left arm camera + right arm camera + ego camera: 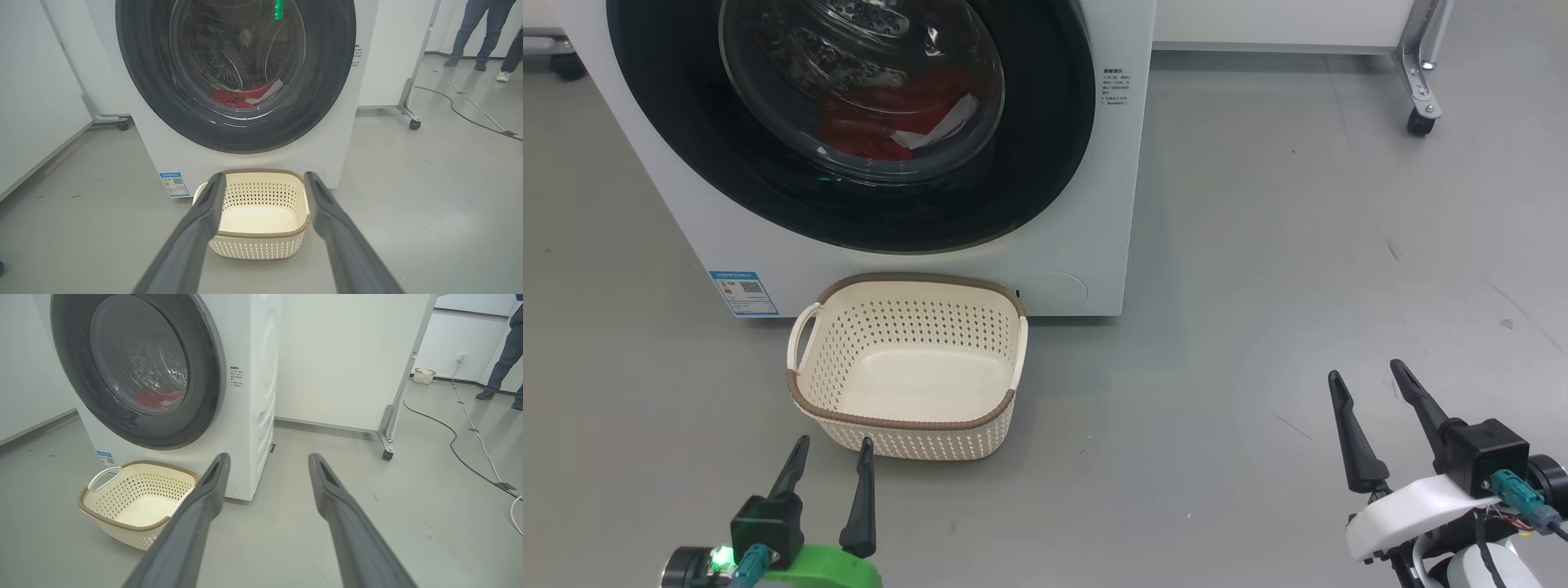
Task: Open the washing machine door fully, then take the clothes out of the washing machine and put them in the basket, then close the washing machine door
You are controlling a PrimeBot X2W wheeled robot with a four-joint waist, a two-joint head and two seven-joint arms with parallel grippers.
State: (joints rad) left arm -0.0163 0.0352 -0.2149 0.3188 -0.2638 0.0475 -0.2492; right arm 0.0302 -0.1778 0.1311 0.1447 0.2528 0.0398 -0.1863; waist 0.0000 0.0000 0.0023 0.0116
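Head view: blue sticker on the washing machine is illegible; left fingers and right fingers spread wide, empty.

The large round washing machine door has a glossy black rim around a clear, shiny glass bowl window. The big white box-shaped washing machine looks smooth and faintly satin. Its drum is perforated bright steel. The red clothes are soft, creased cloth. The cream perforated basket is matt plastic with a brown woven-look rim. The grey floor is smooth with a dull sheen. The left gripper and right gripper have matt dark fingers.
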